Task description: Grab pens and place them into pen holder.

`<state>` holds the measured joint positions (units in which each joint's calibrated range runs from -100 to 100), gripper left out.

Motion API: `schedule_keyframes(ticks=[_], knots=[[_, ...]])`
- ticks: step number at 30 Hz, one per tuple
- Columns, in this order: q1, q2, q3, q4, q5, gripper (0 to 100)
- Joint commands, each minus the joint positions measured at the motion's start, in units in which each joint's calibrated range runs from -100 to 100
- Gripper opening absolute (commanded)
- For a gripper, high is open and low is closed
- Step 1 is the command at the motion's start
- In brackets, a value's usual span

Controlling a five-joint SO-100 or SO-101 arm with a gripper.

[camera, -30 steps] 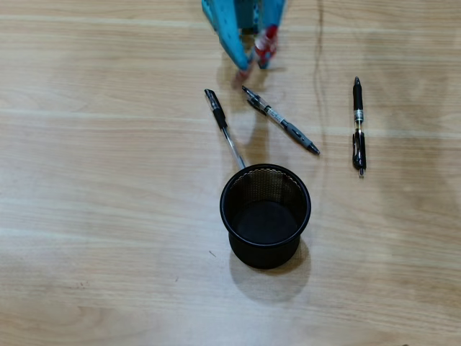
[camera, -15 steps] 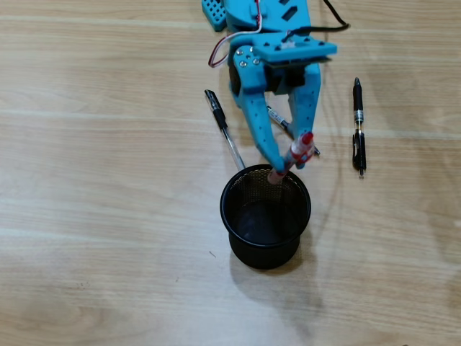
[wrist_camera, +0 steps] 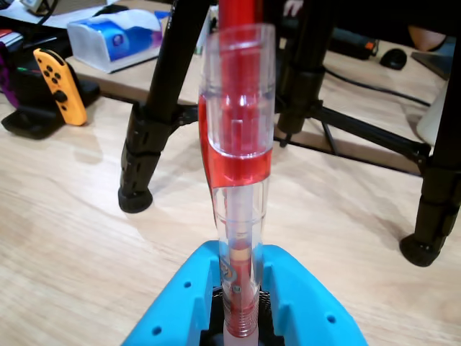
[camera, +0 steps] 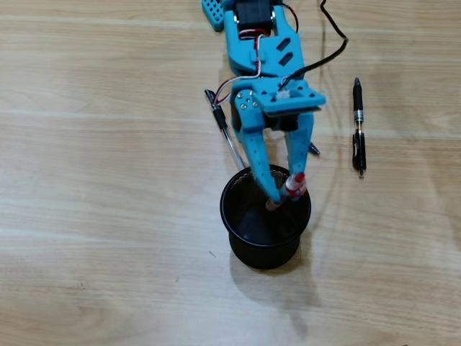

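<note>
The pen in the grip is a red pen (wrist_camera: 236, 144) with a clear plastic barrel and a clear cap over a red core; in the wrist view it stands upright between the 2 blue fingers (wrist_camera: 180, 303), which pinch its lower end. From overhead, the blue gripper (camera: 282, 194) reaches over the rim of the black pen holder (camera: 265, 245), a round dark cup standing on the light wooden table (camera: 108, 216), and the red pen (camera: 294, 186) sits over the cup's upper right rim, held at the fingertips. A clear pen with a black cap (camera: 225, 130) lies on the table just above the holder, tilted, its lower end running up to the cup's rim beside the finger on the left in the overhead view. A black pen (camera: 358, 126) lies well apart to the right, nearly vertical in the overhead view. A black cable (camera: 333, 50) trails from the arm toward the top edge. In the wrist view, black tripod legs (wrist_camera: 148, 137) stand on the table behind the pen, with an orange game controller (wrist_camera: 59, 85) at the left and a blue and white packet (wrist_camera: 119, 40) behind it. No writing can be read on any of these.
</note>
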<state>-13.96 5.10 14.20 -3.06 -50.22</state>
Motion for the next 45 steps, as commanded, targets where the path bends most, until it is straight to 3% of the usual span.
schedule_keyframes(ticks=[1, 5, 9, 13, 14, 17, 23, 29, 36, 45], knots=[[1.2, -0.9, -0.2, -1.3, 0.2, 4], [1.1, -1.1, -0.1, -1.2, 0.3, 18], [1.0, -2.8, 0.0, 0.6, 0.5, 16], [2.2, -11.1, -2.4, 21.1, 4.3, 8], [3.3, -14.8, -4.4, 31.3, 5.1, 6], [5.2, -19.7, -7.5, 44.4, 7.1, 4], [7.8, -30.8, -10.4, 66.8, 8.8, 2], [8.2, -34.4, -9.9, 78.5, 8.8, 2], [8.3, -34.4, 8.0, 78.1, 8.3, 2], [10.3, -34.4, 31.7, 57.7, 8.3, 2]])
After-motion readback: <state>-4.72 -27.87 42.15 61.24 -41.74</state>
